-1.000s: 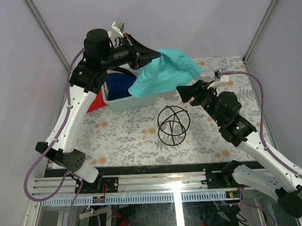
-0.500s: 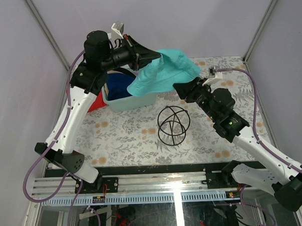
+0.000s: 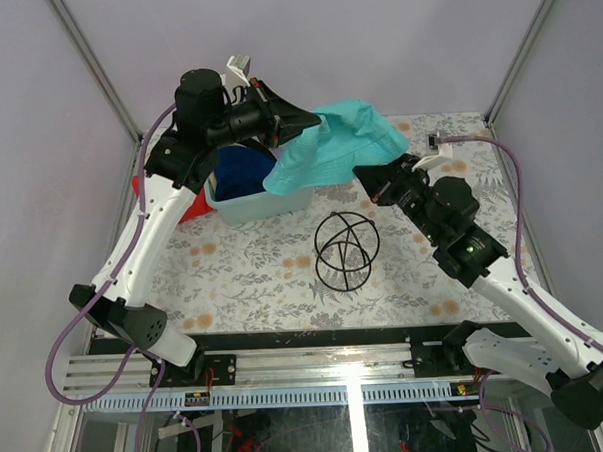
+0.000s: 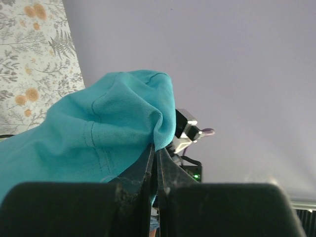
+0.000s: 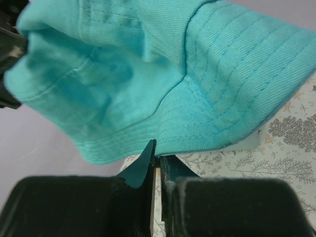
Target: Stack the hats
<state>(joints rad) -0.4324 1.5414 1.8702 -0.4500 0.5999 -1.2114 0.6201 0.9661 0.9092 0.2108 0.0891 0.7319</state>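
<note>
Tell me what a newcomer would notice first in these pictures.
A teal bucket hat hangs in the air over the far side of the table, pinched by the left pincer at one edge and the right pincer at its brim. Below it, a dark blue hat sits in a pale-teal bin; a black wire frame stands mid-table.

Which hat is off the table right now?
The teal hat, held in the air between the left tool and the right tool; the dark blue hat lies in the bin.

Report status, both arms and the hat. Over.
Left gripper shut on teal hat, right gripper shut on its brim. Hat aloft, partly over pale-teal bin. Black wire frame on table, apart from hat.
</note>
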